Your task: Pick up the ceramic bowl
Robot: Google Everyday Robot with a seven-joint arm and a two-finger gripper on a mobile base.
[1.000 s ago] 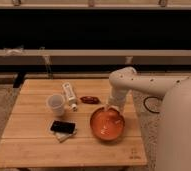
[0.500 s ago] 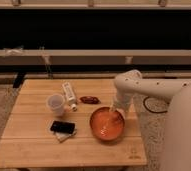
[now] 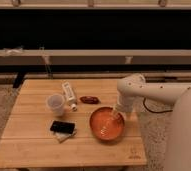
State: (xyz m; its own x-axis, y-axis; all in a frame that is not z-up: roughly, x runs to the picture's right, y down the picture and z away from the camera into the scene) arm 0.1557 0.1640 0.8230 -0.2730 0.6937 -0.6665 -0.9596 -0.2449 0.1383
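The ceramic bowl (image 3: 107, 125) is wide, glossy and orange-red with paler streaks inside. It sits on the wooden table (image 3: 39, 147), right of centre and near the front. My gripper (image 3: 116, 115) hangs down from the white arm (image 3: 131, 90) and is at the bowl's far right rim, reaching into the bowl. The bowl rests flat on the table.
A translucent white cup (image 3: 55, 104) stands left of the bowl. A white bottle (image 3: 69, 95) lies beside it. A small red-brown object (image 3: 89, 99) lies behind the bowl. A black phone (image 3: 62, 127) on a white card is front left. The table's right edge is close to the bowl.
The arm has shifted to the right, and the gripper has moved from the bowl's far rim to its far right rim. The bowl has not moved.
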